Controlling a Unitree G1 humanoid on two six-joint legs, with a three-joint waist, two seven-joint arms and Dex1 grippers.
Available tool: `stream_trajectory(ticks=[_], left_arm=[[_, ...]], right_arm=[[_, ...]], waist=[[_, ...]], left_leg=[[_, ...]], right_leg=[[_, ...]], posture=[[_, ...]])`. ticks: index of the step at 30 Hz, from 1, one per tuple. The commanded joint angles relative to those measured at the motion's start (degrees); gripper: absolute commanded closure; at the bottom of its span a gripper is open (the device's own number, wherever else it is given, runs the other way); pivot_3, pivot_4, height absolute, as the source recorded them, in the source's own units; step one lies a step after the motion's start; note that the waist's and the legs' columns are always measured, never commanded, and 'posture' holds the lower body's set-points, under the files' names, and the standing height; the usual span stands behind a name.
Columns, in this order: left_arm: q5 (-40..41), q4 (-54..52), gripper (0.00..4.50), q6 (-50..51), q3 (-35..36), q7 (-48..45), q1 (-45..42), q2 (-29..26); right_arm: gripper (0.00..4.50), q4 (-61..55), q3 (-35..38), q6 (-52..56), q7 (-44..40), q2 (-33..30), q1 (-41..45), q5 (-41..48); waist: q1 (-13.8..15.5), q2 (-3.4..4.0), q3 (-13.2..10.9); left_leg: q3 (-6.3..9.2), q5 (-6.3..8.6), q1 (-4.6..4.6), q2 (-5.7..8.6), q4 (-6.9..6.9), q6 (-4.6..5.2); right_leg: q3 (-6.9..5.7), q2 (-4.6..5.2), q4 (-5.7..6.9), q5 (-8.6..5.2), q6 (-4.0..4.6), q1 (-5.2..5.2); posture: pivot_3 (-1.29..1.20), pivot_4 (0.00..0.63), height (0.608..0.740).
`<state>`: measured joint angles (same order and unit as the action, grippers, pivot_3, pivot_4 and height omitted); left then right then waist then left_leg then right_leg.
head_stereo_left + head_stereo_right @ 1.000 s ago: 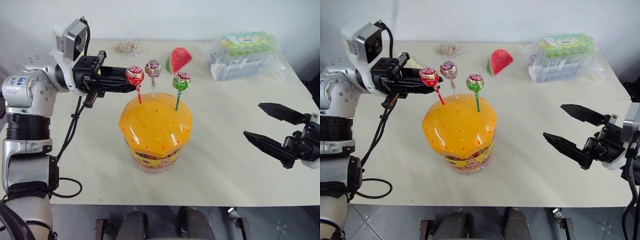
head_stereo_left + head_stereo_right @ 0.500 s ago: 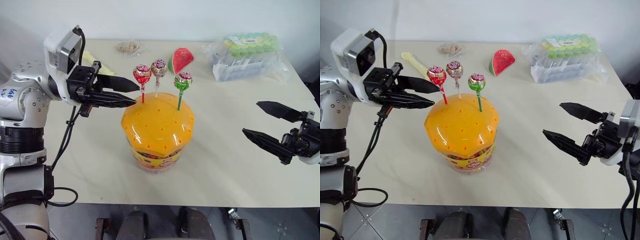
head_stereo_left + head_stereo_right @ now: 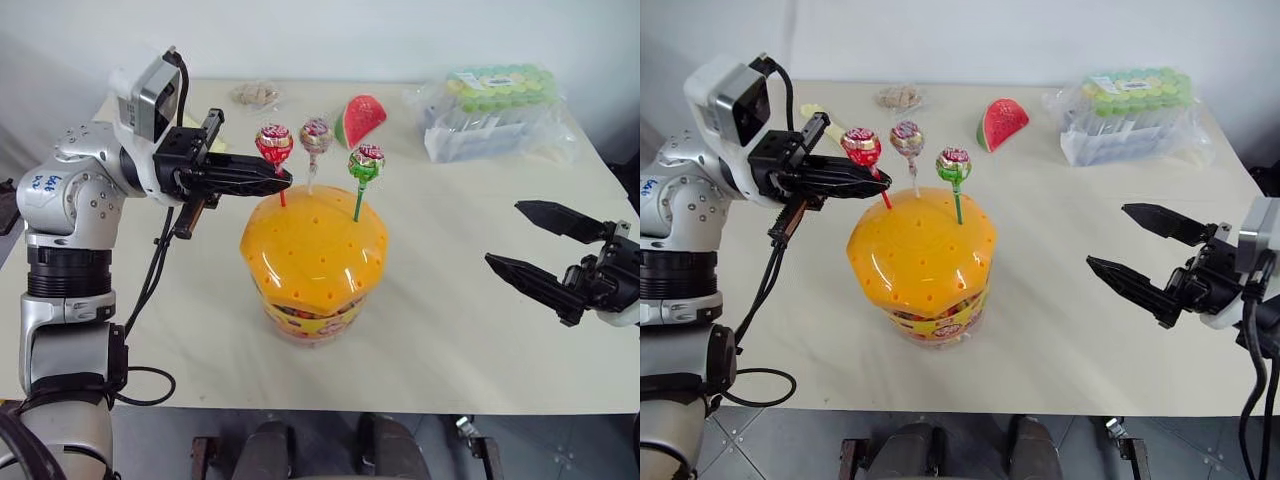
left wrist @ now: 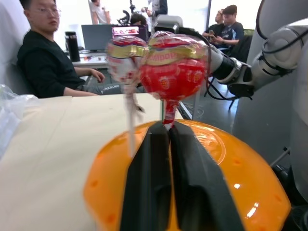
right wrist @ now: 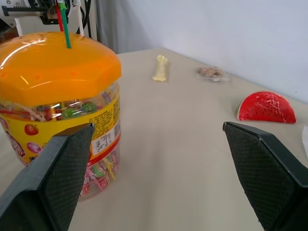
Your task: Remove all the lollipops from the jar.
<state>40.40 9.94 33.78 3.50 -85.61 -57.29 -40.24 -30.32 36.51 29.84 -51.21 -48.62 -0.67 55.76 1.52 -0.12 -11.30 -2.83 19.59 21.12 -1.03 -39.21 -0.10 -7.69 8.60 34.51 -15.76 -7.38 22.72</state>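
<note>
The jar [image 3: 313, 250] with its orange dotted lid stands in the middle of the table. Three lollipops stick up from the lid: a red one [image 3: 273, 143], a pinkish one [image 3: 315, 132] and a green one [image 3: 366, 160]. My left gripper [image 3: 283, 183] reaches in level from the left and is shut on the red lollipop's stick just under its head, as the left wrist view shows [image 4: 167, 126]. The red stick still stands in the lid. My right gripper [image 3: 505, 234] hovers open to the right of the jar, holding nothing.
A watermelon slice [image 3: 358, 118] lies behind the jar. A clear bag of green items [image 3: 495, 108] sits at the back right and a small packet [image 3: 252, 95] at the back left. A pale bone-shaped piece [image 5: 160, 67] lies nearby. People sit behind a desk [image 4: 45, 62] beyond the table.
My left gripper, open beside the red lollipop half a second ago, has closed on its stick. The right gripper has kept still.
</note>
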Motion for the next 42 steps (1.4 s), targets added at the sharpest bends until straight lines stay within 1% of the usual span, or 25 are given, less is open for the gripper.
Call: stream_trajectory(ticks=[1, 7, 10, 14, 18, 20, 21, 23, 26, 31, 33, 35, 38, 40, 42], left_arm=[[0.3, 0.0, 4.49, -0.8, 2.0, -0.7, -2.8, -1.5], [0.7, 0.4, 4.49, -1.3, 4.2, 1.6, -7.4, -1.5], [1.1, 1.0, 4.49, -2.0, 8.0, 6.9, -10.6, -1.5], [-1.8, 1.4, 4.49, 0.4, 11.0, 15.8, -10.7, -5.7], [-5.4, 0.8, 4.49, 7.7, 10.5, 24.5, -6.8, -11.3], [-7.3, -0.5, 4.49, 15.6, 10.0, 30.5, -2.8, -14.8], [-8.3, -1.2, 4.49, 18.1, 9.7, 32.6, -1.0, -16.2], [-9.0, -3.2, 4.49, 20.5, 10.2, 35.2, 2.8, -17.8], [-12.3, -5.1, 4.49, 26.4, 8.4, 38.8, 10.0, -22.0], [-15.7, -4.8, 4.49, 34.5, 6.7, 44.5, 16.6, -23.9], [-16.8, -4.7, 4.49, 38.8, 4.9, 46.2, 18.8, -24.5], [-18.7, -4.9, 4.49, 42.4, 0.9, 47.6, 21.2, -26.1], [-19.5, -5.0, 4.49, 47.7, -2.7, 49.0, 21.6, -27.0], [-19.4, -4.9, 4.49, 49.3, -3.8, 48.8, 21.4, -27.6], [-19.5, -4.1, 4.01, 50.2, -4.5, 48.8, 21.5, -28.2]], right_arm=[[0.0, -1.6, 2.5, -0.6, 0.1, -0.3, -0.3, 1.1], [0.0, -0.6, 2.8, -0.7, -0.6, -1.2, -0.1, 0.9], [0.0, 0.2, 3.4, -0.7, -1.4, -1.7, 0.0, 0.7], [0.0, 0.7, 3.8, -0.4, -2.4, -2.4, -0.1, 1.1], [0.0, 1.4, 3.6, 0.5, -3.7, -3.4, 0.3, 1.8], [0.0, 1.3, 2.8, 1.1, -4.7, -4.3, 1.4, 2.8], [0.0, 1.3, 2.3, 1.2, -5.4, -4.7, 1.8, 2.9], [0.0, 1.6, 1.6, 1.6, -6.8, -5.5, 2.5, 3.2], [0.0, 2.3, 1.0, 3.3, -8.9, -6.8, 3.5, 5.4], [0.0, 3.5, -0.7, 3.4, -10.6, -7.2, 5.0, 4.6], [0.0, 4.0, -1.9, 3.0, -10.4, -6.7, 6.0, 3.9], [0.0, 4.2, -3.3, 2.3, -10.2, -5.8, 6.8, 3.0], [0.0, 5.0, -4.9, 1.7, -10.1, -5.0, 8.1, 2.0], [0.0, 5.5, -5.2, 1.6, -10.2, -4.9, 8.6, 1.7], [0.0, 6.1, -5.5, 1.4, -10.3, -4.8, 9.1, 1.3]], waist=[[0.0, 0.0, 0.0], [0.0, -0.01, 0.0], [0.0, -0.01, 0.0], [-0.2, -0.03, 0.0], [-0.2, -0.03, 0.0], [-0.2, -0.03, 0.0], [-0.2, -0.03, 0.0], [-0.2, -0.07, 0.0], [-0.2, -0.26, -0.1], [0.2, -0.34, -0.2], [0.0, -0.35, -0.2], [-0.1, -0.35, -0.2], [-0.1, -0.36, -0.2], [0.0, -0.4, -0.2], [0.0, -0.42, -0.2]], left_leg=[[0.0, 0.0, 0.0, 0.0, 0.0, 0.0], [0.0, 0.0, 0.01, 0.0, -0.01, 0.0], [0.0, 0.0, 0.0, 0.0, -0.01, 0.0], [0.0, 0.0, -0.01, 0.0, -0.01, 0.0], [-0.03, 0.0, -0.07, 0.0, 0.0, 0.0], [-0.03, 0.0, -0.08, 0.0, 0.0, 0.0], [-0.05, 0.01, -0.12, 0.0, 0.0, 0.01], [-0.05, 0.01, -0.1, -0.01, 0.0, 0.01], [-0.05, 0.02, -0.05, -0.02, 0.0, 0.02], [-0.06, 0.04, -0.01, -0.01, 0.0, 0.04], [-0.06, 0.04, -0.02, -0.01, 0.0, 0.03], [-0.08, 0.06, -0.03, -0.02, 0.01, 0.02], [-0.15, 0.06, 0.01, -0.02, 0.01, 0.0], [-0.26, 0.06, 0.11, -0.01, 0.01, 0.01], [-0.38, 0.06, 0.16, -0.01, 0.01, 0.01]], right_leg=[[0.0, 0.0, 0.0, 0.0, 0.0, 0.0], [0.0, 0.0, 0.0, 0.0, 0.0, 0.0], [0.0, 0.01, 0.0, 0.0, -0.01, 0.0], [0.02, 0.0, 0.01, 0.01, -0.01, 0.0], [0.07, 0.0, 0.06, 0.01, -0.01, 0.0], [0.1, 0.0, 0.09, 0.01, -0.01, 0.0], [0.14, 0.0, 0.11, 0.01, -0.01, 0.0], [0.13, 0.0, 0.13, 0.0, -0.01, 0.04], [0.14, 0.0, 0.13, 0.01, -0.01, 0.08], [0.13, 0.01, 0.11, 0.0, -0.01, 0.09], [0.14, 0.01, 0.12, 0.01, -0.01, 0.09], [0.16, 0.0, 0.13, 0.0, -0.01, 0.13], [0.24, 0.0, 0.19, 0.0, -0.01, 0.25], [0.36, 0.0, 0.29, 0.0, -0.01, 0.45], [0.49, 0.01, 0.38, 0.0, -0.01, 0.62]], posture=[[0.0, 0.15, 0.74], [0.0, 0.15, 0.74], [0.0, 0.15, 0.74], [0.0, 0.15, 0.74], [0.0, 0.15, 0.74], [0.0, 0.15, 0.74], [0.0, 0.15, 0.74], [0.0, 0.15, 0.74], [0.0, 0.15, 0.74], [0.0, 0.15, 0.74], [0.0, 0.15, 0.74], [0.0, 0.15, 0.74], [0.0, 0.15, 0.74], [0.0, 0.15, 0.74], [0.0, 0.15, 0.74]])
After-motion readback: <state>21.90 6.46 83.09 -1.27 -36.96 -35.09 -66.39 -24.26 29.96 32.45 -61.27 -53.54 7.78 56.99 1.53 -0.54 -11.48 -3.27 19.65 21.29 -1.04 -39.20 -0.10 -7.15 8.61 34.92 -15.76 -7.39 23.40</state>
